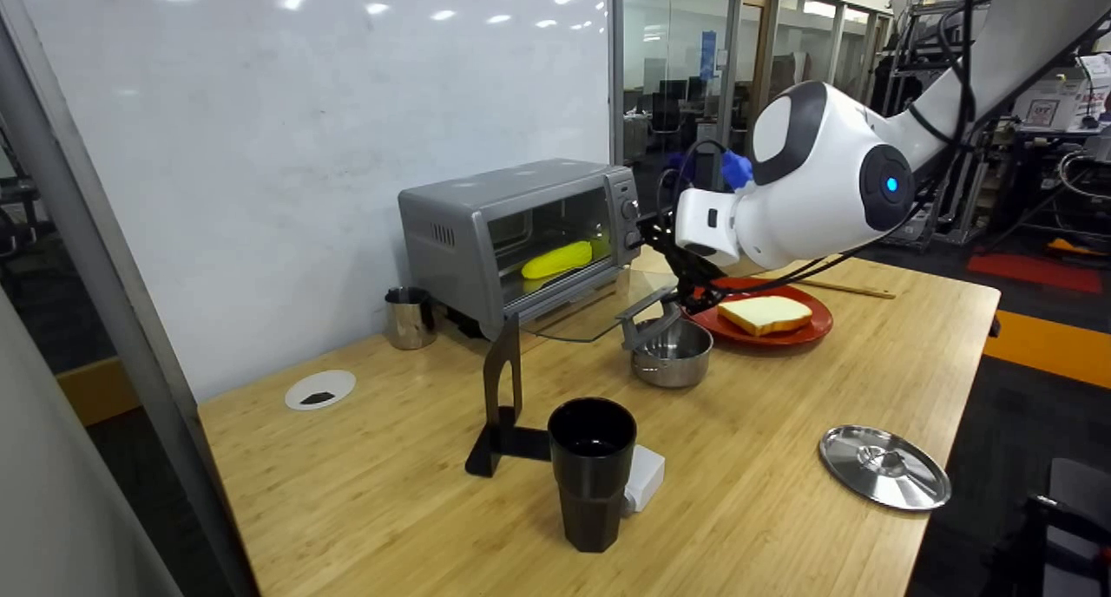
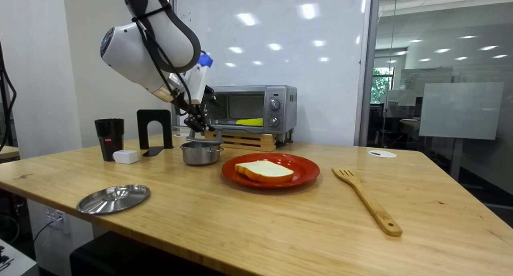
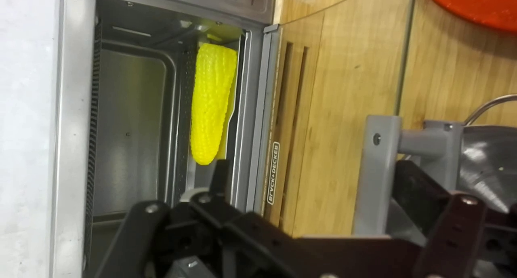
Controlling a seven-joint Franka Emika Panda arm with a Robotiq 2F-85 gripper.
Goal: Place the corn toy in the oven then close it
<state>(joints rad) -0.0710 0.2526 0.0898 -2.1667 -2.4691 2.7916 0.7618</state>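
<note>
In both exterior views, the oblong yellow corn toy [image 1: 557,260] is lying inside the boxy silver-grey metal oven [image 1: 447,263]. In the wrist view, the black two-fingered gripper [image 3: 312,165] is standing spread near the lowered glass door [image 3: 351,96].

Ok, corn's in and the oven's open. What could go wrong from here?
The corn lies near the oven's front edge, so a jolt might roll it out. The open gripper overlaps the handle in the wrist view, so it could snag. The pot close by might get knocked.
</note>
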